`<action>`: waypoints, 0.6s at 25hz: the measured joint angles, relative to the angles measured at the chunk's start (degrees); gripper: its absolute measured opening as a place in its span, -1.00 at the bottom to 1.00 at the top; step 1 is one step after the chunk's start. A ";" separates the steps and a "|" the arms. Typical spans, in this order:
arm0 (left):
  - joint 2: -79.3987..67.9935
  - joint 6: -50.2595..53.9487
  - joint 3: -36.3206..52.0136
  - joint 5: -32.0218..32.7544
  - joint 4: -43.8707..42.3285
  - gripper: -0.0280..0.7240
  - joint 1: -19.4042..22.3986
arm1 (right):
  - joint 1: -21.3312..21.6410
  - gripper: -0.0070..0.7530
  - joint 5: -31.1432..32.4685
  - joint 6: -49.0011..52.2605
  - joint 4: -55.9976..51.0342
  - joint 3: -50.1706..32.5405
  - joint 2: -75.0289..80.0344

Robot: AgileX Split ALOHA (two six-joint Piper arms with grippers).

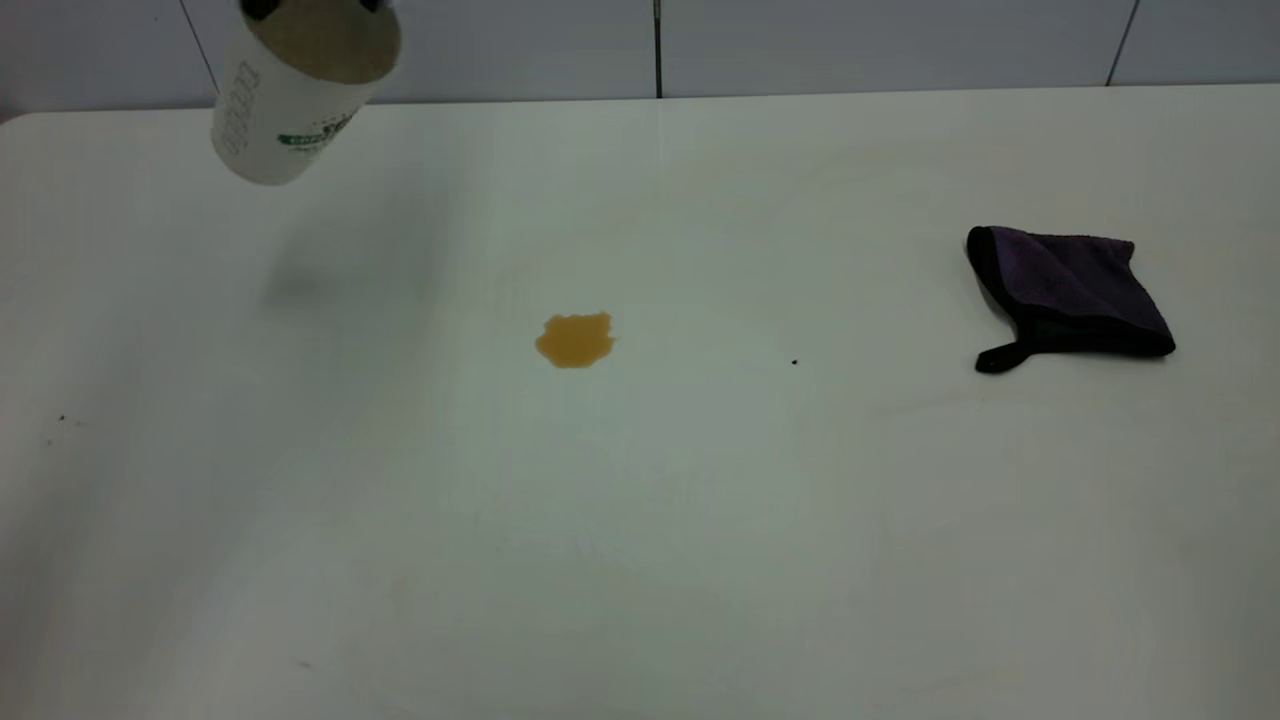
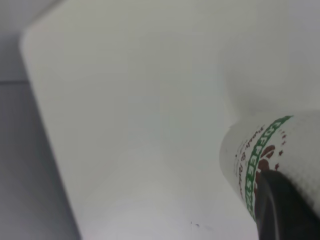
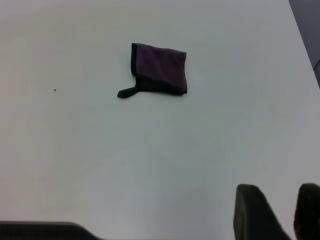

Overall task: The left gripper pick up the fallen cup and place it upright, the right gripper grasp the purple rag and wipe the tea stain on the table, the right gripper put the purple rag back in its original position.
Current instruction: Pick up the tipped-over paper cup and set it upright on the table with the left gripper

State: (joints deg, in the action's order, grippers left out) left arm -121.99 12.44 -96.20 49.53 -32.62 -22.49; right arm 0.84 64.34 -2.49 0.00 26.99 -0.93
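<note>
Left end effector (image 1: 315,5) at the surface's far left corner holds the cup (image 1: 290,95) lifted clear and tilted, mouth up toward the camera. Tea stain (image 1: 575,340) sits mid-surface (image 1: 640,550); purple rag (image 1: 1070,295) lies flat near the right edge, well apart from it. Left wrist view: a dark finger (image 2: 282,207) presses on the cup (image 2: 270,160) wall over the logo. Right wrist view: right end effector (image 3: 280,212) hangs above the surface, fingers narrowly parted and empty, rag (image 3: 159,69) well apart.

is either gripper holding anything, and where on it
Left gripper holds the paper cup by its side wall, lifted off the table. Right gripper holds nothing.
</note>
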 joint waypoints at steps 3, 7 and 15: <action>0.77 -9.49 0.00 -1.74 10.73 -0.97 4.01 | 0.00 -0.36 0.00 0.00 0.00 0.00 0.00; 0.57 -22.42 0.00 -3.91 25.09 -0.97 10.15 | 0.00 -0.36 0.00 0.00 0.00 0.00 0.00; -3.21 -40.72 0.00 -8.66 47.56 -0.97 19.03 | 0.00 -0.36 0.00 0.00 0.00 0.00 0.00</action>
State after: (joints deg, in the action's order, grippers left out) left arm -125.20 -28.28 -96.20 40.87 14.94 -3.47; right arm 0.84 64.34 -2.49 0.00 26.99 -0.93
